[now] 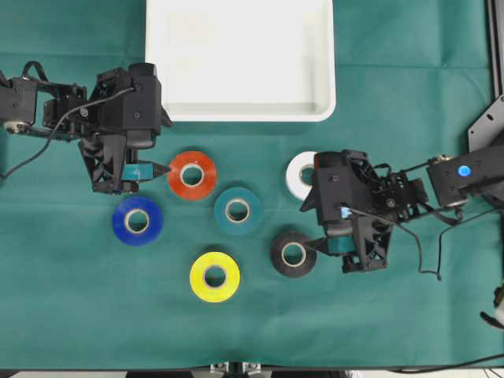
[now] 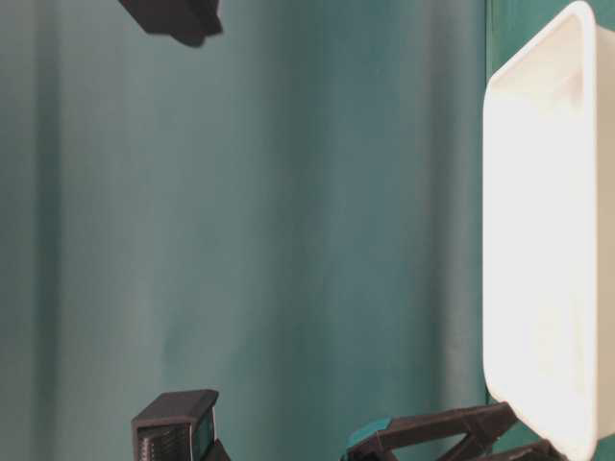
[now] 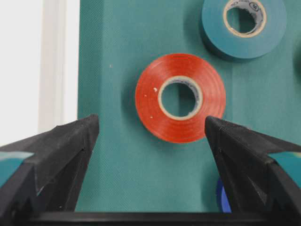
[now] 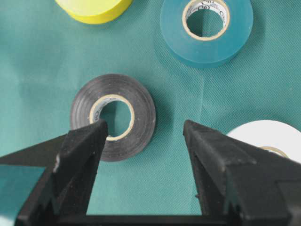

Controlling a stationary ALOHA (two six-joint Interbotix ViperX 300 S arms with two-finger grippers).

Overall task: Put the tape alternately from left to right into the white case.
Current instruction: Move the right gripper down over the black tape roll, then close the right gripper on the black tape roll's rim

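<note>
Six rolls of tape lie flat on a green cloth [image 1: 71,315] in the middle of the overhead view, none of them in the white case [image 1: 240,110], which sits at the top centre of that view. The red-orange roll [image 1: 192,175] is uppermost on the left. The blue roll [image 1: 137,220] lies lower left of it and the teal roll [image 1: 238,211] lower right. The yellow roll [image 1: 214,276] is lowest. The black roll [image 1: 293,253] lies to the right of the yellow one, and the white roll [image 1: 300,175] sits above the black one, partly covered by an arm.

The left gripper [image 3: 150,129] hovers at the left of the overhead view, just left of the red-orange roll. In its wrist view the fingers stand well apart with nothing between them, and the red-orange roll lies on the cloth beyond the gap.

The right gripper [image 4: 146,134] is at the right of the overhead view, next to the black and white rolls. Its fingers are spread wide and hold nothing; in its wrist view one fingertip [image 4: 91,136] overlaps the black roll's near edge.
</note>
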